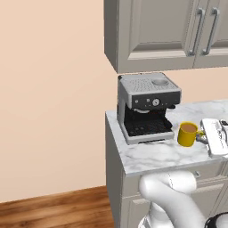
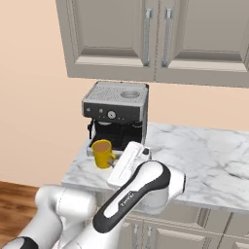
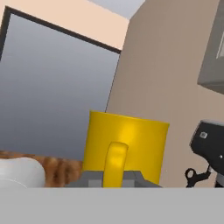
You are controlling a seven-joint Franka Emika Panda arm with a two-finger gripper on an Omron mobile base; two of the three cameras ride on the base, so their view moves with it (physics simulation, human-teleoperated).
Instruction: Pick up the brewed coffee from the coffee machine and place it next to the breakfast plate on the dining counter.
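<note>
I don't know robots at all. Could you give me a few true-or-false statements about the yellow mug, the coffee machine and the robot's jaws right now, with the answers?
1. The small bright yellow mug sits inside the black recess of the boxy silver-grey coffee machine. False: it is out in front of the machine, over the white marble countertop.
2. The mug holds brown liquid. True.
3. The robot's gripper has its jaws shut on the mug's handle. True.
4. The mug lies tipped on its side. False: it is upright.
5. The grey wall cabinet doors above the machine are closed. True.
</note>
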